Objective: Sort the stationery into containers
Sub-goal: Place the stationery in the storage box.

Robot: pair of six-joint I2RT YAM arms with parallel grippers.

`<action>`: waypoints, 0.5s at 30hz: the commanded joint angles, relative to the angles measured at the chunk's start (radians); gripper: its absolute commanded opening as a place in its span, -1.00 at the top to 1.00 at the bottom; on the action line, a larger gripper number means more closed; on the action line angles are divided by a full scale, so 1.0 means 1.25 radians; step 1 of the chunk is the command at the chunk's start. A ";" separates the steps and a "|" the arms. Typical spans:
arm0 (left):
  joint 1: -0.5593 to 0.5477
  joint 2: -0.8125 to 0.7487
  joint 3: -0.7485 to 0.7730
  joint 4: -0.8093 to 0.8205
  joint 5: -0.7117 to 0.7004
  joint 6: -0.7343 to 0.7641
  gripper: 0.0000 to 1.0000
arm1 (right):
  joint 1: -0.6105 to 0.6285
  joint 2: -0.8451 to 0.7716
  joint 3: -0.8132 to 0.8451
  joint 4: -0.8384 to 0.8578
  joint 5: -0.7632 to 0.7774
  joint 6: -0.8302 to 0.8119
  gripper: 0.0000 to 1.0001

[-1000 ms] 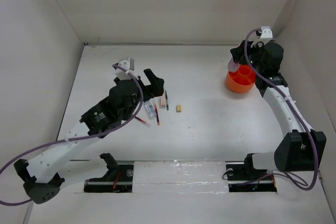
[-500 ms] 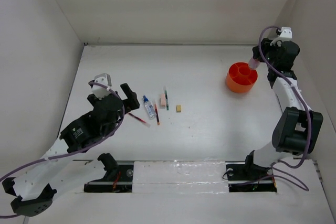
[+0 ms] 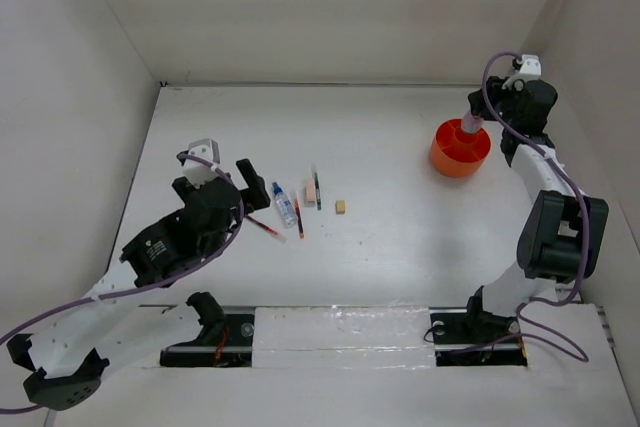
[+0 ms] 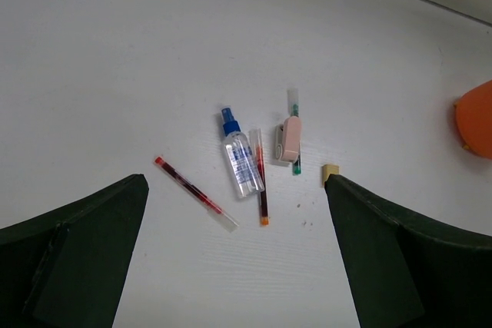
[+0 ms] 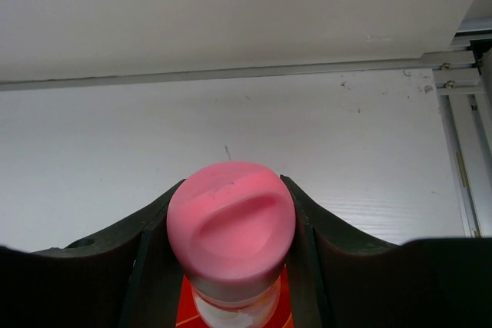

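Observation:
The pink-capped reddish cylinder (image 5: pixel 231 228) is clamped between my right gripper's (image 5: pixel 232 190) fingers, held over the far side of the orange divided tub (image 3: pixel 458 155); a bit of orange shows below it (image 5: pixel 184 309). The rest lies mid-table: a clear blue-capped bottle (image 4: pixel 242 160), two thin red pens (image 4: pixel 194 192) (image 4: pixel 260 177), a pink stapler (image 4: pixel 289 138), a dark green pen (image 4: pixel 295 160) beside it, and a tiny tan cube (image 4: pixel 330 173). My left gripper (image 4: pixel 234 205) is open and empty, raised just left of these items (image 3: pixel 215 179).
White walls enclose the table on the left, back and right. The tub stands close to the back right corner. A metal rail (image 5: pixel 457 151) runs along the right wall. The arm bases (image 3: pixel 340 332) sit at the near edge.
My left arm drew back to the left, away from the items, then held still. My right gripper swung right with the cylinder, then came back slightly over the tub's far side.

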 commanded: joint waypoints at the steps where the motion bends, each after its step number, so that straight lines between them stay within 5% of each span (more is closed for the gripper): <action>1: 0.000 0.002 -0.004 0.021 -0.003 0.013 -1.00 | 0.010 -0.007 0.006 0.085 -0.014 0.001 1.00; 15: 0.000 -0.006 -0.004 0.021 -0.003 0.013 -1.00 | 0.010 0.007 -0.022 0.085 0.000 -0.014 1.00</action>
